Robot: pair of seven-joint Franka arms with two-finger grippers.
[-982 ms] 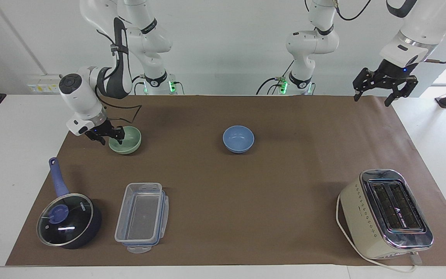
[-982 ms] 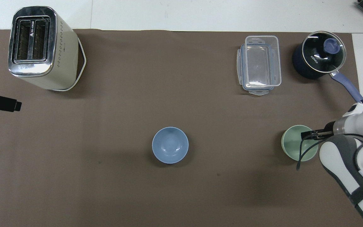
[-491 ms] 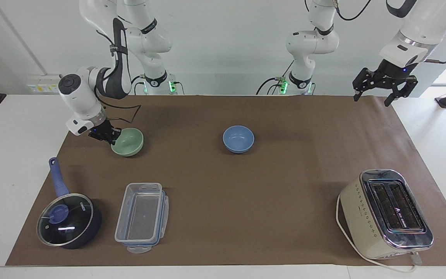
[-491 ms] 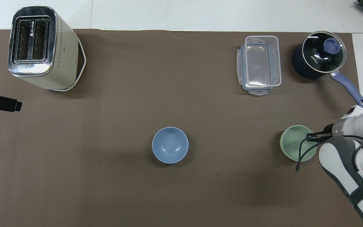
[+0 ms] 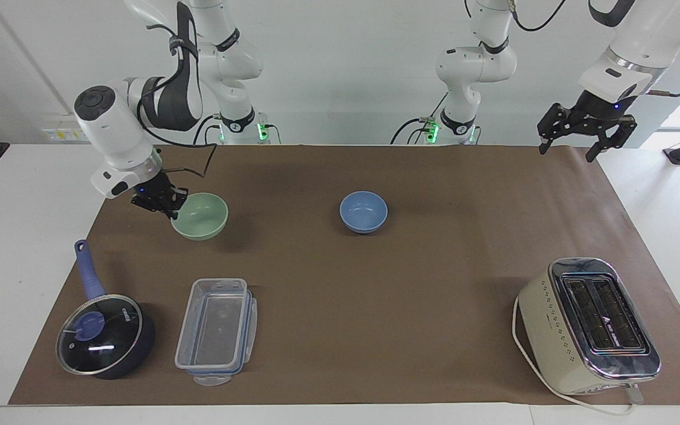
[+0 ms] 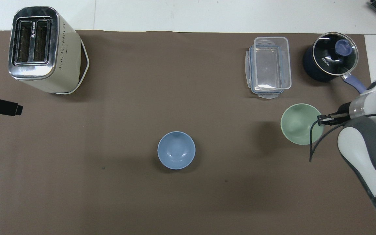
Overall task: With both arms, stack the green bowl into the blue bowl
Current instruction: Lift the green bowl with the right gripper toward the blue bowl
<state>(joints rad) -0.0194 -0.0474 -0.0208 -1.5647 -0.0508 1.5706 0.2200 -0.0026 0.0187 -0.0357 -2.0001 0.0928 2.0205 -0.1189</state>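
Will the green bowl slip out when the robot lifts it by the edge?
Maybe. The right gripper pinches only the rim of the green bowl, which looks smooth, so it might tilt or slide. It seems stiff, so it shouldn't bend.

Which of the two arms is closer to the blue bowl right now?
The right. Its end effector grips the green bowl at its rim, above the mat beside the blue bowl. The left end effector waits over the mat's corner.

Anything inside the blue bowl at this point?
Nothing: the blue bowl shows a bare inside, down to the bottom. The green bowl hangs apart from it, gripped at the rim by the right tool.
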